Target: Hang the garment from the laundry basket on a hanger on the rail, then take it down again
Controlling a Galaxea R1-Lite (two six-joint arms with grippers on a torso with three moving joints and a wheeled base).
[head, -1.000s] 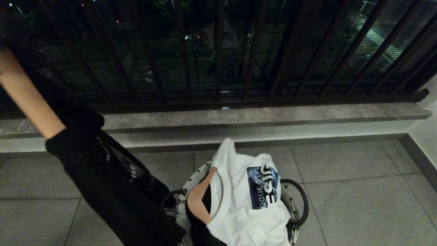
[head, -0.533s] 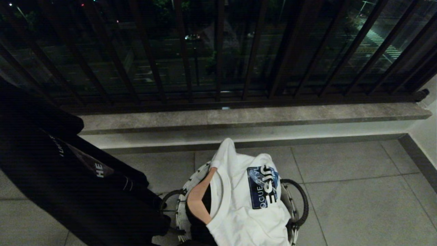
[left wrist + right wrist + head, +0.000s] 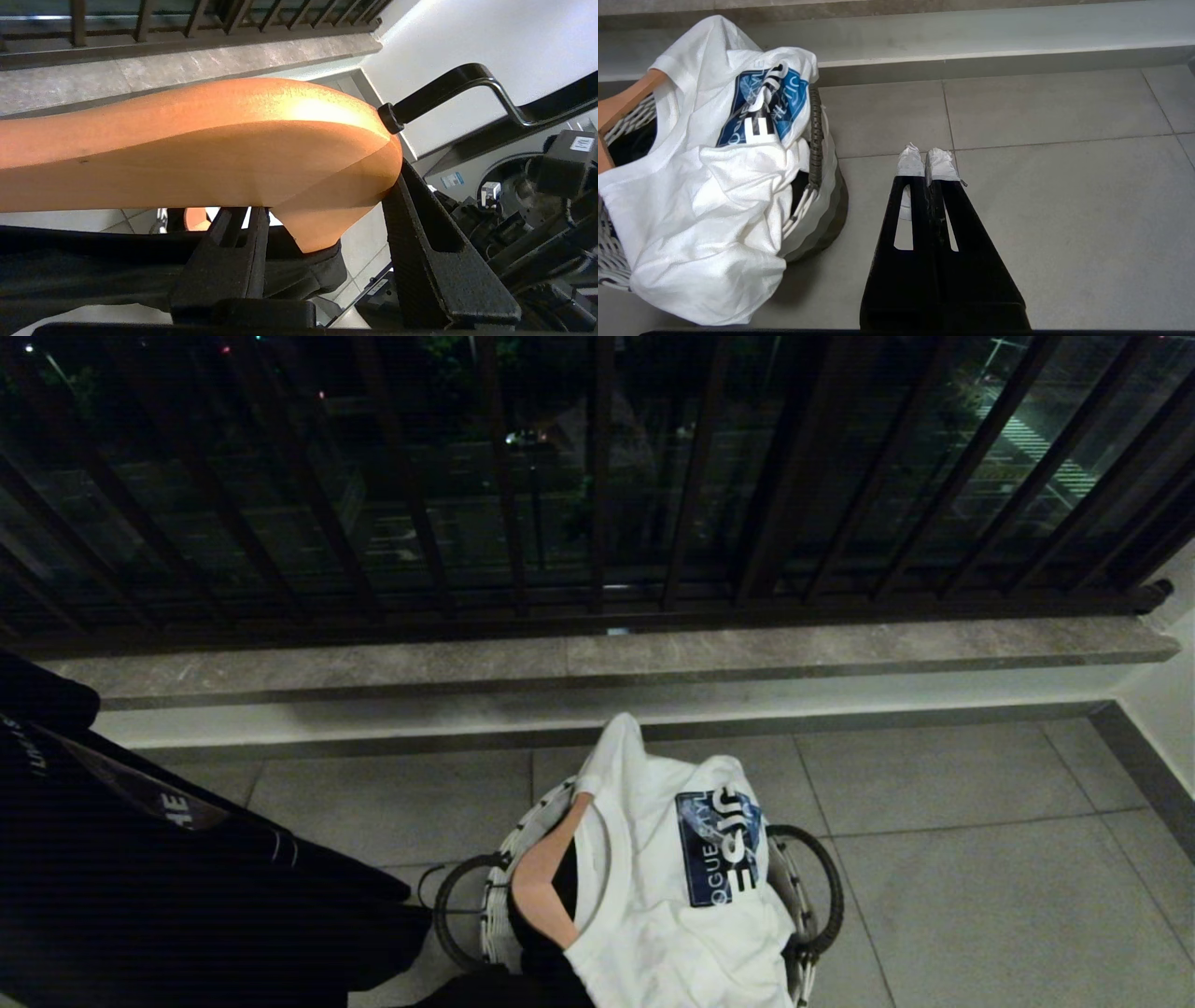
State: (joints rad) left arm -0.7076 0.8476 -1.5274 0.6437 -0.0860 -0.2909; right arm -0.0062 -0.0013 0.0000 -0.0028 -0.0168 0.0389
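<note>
Only the left wrist view shows the left end effector [image 3: 322, 224] pinching a smooth wooden hanger [image 3: 196, 144] (black garment [image 3: 70, 261] draped below); the right end effector [image 3: 927, 162] is pressed together beside the woven laundry basket [image 3: 817, 140].

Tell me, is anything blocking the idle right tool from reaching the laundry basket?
Nothing visible does. The right tool, shut, hangs over bare floor tiles beside the laundry basket; only open tile lies between them. A white T-shirt drapes over the basket's rim.
</note>
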